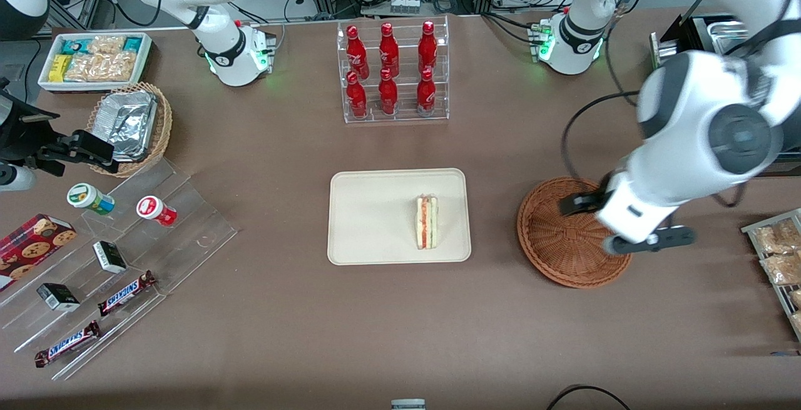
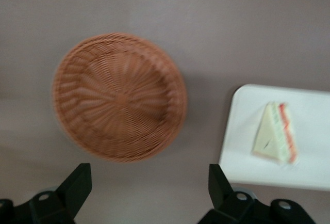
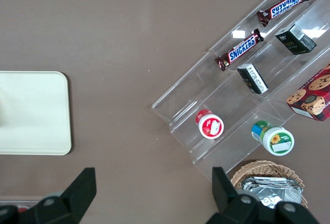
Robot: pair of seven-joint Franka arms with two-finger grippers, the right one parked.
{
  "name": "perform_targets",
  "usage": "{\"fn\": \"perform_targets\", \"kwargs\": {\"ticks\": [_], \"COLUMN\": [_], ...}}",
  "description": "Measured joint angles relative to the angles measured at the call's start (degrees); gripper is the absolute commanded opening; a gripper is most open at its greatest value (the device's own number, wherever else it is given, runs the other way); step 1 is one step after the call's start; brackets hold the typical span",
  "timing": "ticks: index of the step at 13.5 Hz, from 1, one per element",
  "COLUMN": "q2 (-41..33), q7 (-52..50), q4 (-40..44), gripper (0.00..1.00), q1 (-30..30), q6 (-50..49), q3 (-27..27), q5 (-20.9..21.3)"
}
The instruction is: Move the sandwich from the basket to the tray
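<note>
The sandwich, a pale wedge with red and green filling on its cut edge, lies on the cream tray, in the part of it toward the working arm's end. The round reddish-brown basket sits beside the tray with nothing in it. My gripper hangs above the basket's edge, away from the tray. It is open wide, and only bare table shows between its black fingers.
A clear rack of red bottles stands farther from the front camera than the tray. At the parked arm's end are a stepped acrylic shelf with snacks, a tan basket of foil containers and a white snack bin. A wire rack of packets is beside the reddish-brown basket.
</note>
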Motion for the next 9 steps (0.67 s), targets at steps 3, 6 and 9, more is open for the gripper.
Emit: {"fn": "perform_targets", "kwargs": {"ticks": [3, 6, 9], "q2": [-3.73, -7.66, -12.81], "q7": [4.83, 6.74, 8.34], "q4": [-0.06, -1.54, -6.27], "gripper": [1.00, 1.00, 1.00], "q1": [4.75, 6.11, 6.59], "q6": [-5.13, -8.81, -9.45], "q3": [-0.13, -0.24, -0.34], "q5": [0.00, -0.01, 0.00]}}
